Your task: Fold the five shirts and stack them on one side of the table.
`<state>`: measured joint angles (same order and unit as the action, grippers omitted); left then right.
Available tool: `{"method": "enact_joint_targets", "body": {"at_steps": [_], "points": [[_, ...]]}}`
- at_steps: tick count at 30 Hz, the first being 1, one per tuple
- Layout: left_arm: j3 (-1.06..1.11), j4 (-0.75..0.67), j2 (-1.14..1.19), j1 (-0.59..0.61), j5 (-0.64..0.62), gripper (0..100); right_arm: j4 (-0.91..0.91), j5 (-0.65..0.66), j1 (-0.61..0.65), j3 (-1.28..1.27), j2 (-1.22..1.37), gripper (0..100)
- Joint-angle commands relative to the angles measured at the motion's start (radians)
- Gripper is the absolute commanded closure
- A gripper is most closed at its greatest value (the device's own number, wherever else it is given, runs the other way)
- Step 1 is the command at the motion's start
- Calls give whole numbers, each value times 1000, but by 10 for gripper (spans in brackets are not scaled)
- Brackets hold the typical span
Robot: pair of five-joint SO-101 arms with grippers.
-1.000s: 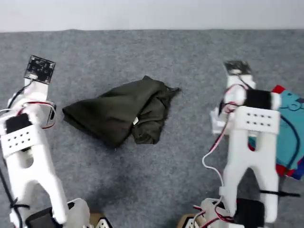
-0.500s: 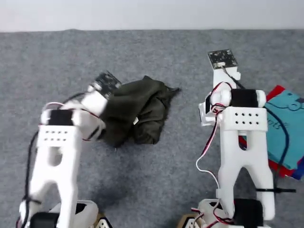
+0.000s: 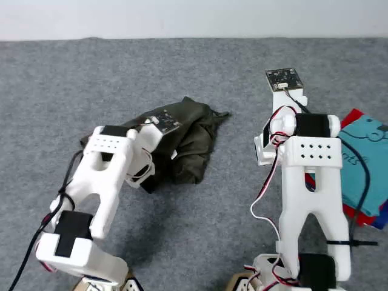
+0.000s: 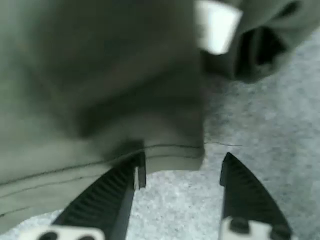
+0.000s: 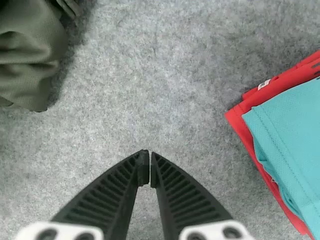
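Observation:
A crumpled dark olive shirt point(image 3: 195, 136) lies left of the table's middle. My left arm point(image 3: 109, 163) leans over its near left part. In the left wrist view my left gripper point(image 4: 184, 160) is open, low over the shirt's hem point(image 4: 165, 152), one finger point(image 4: 117, 192) over the cloth edge and the other finger point(image 4: 245, 195) over bare felt. My right gripper point(image 5: 145, 157) is shut with nothing in it, above the felt between the olive shirt point(image 5: 27, 50) and a folded stack. The stack has a teal shirt point(image 3: 364, 160) on top of a red shirt point(image 3: 355, 115).
Grey felt point(image 3: 200, 224) covers the table. The folded stack sits at the right edge, with a blue layer point(image 3: 382, 213) showing at its near corner, partly hidden by the right arm point(image 3: 310, 157). A pale wall runs along the far edge.
My left arm swung in from the table's left side and came down onto the olive shirt's near edge. My right arm stretched slightly farther away, then stayed put.

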<state>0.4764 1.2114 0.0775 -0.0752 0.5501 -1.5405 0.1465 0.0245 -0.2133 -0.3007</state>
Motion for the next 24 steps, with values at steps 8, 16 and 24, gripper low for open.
{"method": "enact_joint_targets", "body": {"at_steps": [8,16,24], "points": [[-39,-83,61,-11,-80,760,-16,-8,4,9,-45,989],[-87,-83,121,-8,-92,892,-15,-5,4,9,-44,989],[-168,5,-63,-9,-95,994,-13,-5,4,14,-45,989]]}}
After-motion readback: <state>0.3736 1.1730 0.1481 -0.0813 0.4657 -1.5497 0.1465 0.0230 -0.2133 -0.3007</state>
